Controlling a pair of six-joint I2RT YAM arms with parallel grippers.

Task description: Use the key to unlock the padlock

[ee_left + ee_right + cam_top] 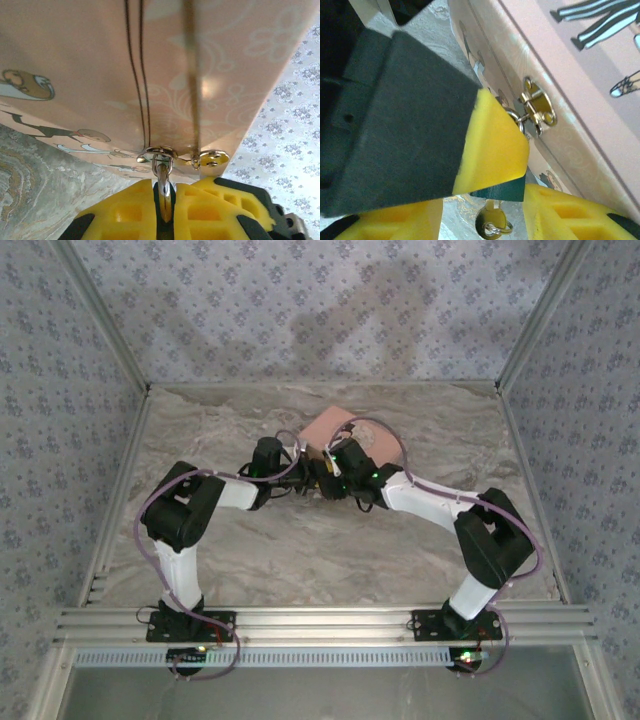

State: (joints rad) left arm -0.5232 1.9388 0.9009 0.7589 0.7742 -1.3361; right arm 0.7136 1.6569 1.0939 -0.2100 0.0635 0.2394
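The small padlock [164,192] hangs from the hasp loop [160,152] on the front of the pink tin [75,50]. My left gripper [164,189] is shut on it, its yellow fingers pinching the shiny metal edge-on. In the right wrist view only the padlock's dark bluish bottom [502,189] shows under the left gripper's yellow fingertip [495,145]. The key [491,224], round-headed with a small ring, sticks down out of the padlock. My right gripper [482,212] is open, with a yellow finger on each side of the key and apart from it. In the top view both grippers meet at the tin's front [322,478].
The pink tin [335,425] lies on the marbled table [300,550] towards the back middle. A gold clasp [537,107] sits on its front wall. Patterned walls and metal rails [320,620] enclose the table.
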